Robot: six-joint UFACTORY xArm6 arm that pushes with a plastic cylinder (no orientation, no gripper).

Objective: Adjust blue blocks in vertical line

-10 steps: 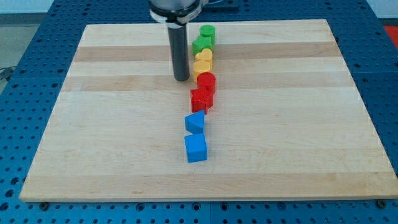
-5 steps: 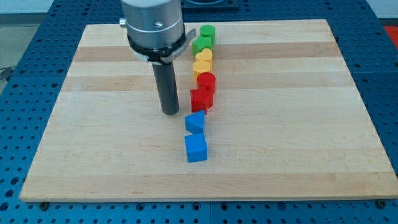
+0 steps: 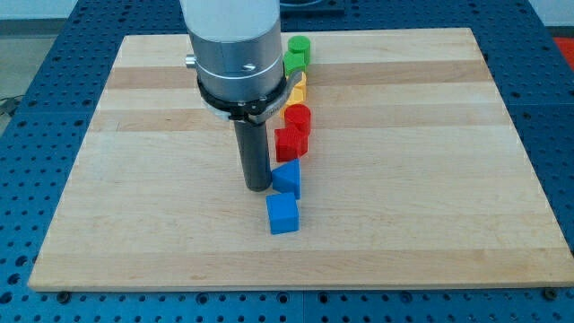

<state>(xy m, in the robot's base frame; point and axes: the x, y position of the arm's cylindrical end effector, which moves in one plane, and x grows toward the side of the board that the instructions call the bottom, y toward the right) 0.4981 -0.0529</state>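
My tip [image 3: 258,187] sits low centre of the frame, pressed against the left side of the upper blue block [image 3: 287,177], which lies just to its right. The lower blue cube [image 3: 282,213] rests below, slightly left, on the worktop [image 3: 430,179]. No jaws here, just a plain rod. Both blues look chunky, bright and upright.

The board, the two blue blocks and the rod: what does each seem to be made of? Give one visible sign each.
Board: wood, matt, showing grain and plank bands.
Blue blocks: probably painted wood or plastic; flat uniform colour.
Rod: dark, smooth, faint sheen; likely metal or plastic.
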